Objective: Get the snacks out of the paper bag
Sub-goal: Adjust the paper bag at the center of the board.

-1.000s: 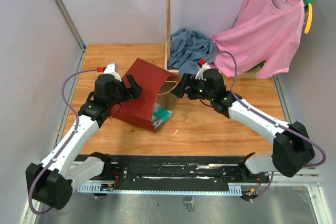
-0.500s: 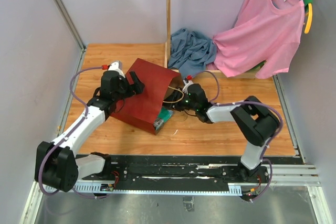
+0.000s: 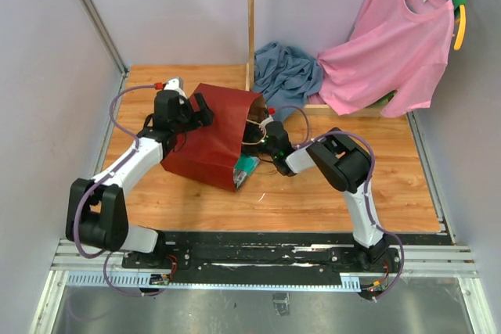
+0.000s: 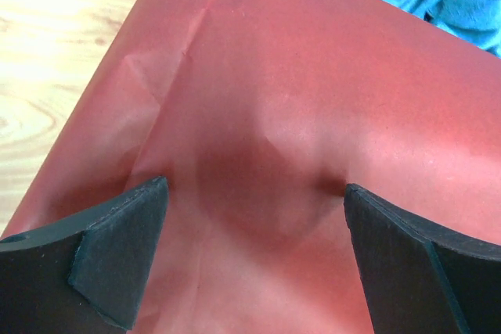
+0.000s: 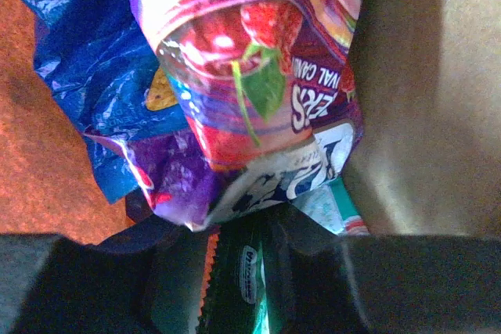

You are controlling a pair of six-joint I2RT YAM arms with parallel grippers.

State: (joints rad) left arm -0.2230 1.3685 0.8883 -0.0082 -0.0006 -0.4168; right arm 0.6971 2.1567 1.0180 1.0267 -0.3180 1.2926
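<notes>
Snacks (image 5: 196,154) crowd right gripper (image 5: 239,263) inside paper bag (image 3: 205,140): green packet (image 5: 235,291) between its part-closed fingers, purple candy packet (image 5: 250,99) just past tips, blue chip bag (image 5: 78,52) beside that; whether anything is clamped, cannot tell. Bag lies on its side on wooden table (image 3: 329,193), mouth toward right arm. Left gripper (image 4: 254,209) spread wide, empty, fingers against bag's red outer face. Blue cloth (image 3: 286,76) and pink shirt (image 3: 391,44) at far edge

A robotics lab cell: plain grey panel walls (image 3: 172,13) enclose a wooden tabletop (image 3: 313,197), with left arm (image 3: 125,166) and right arm (image 3: 362,205) on a near-edge metal rail (image 3: 266,260).
</notes>
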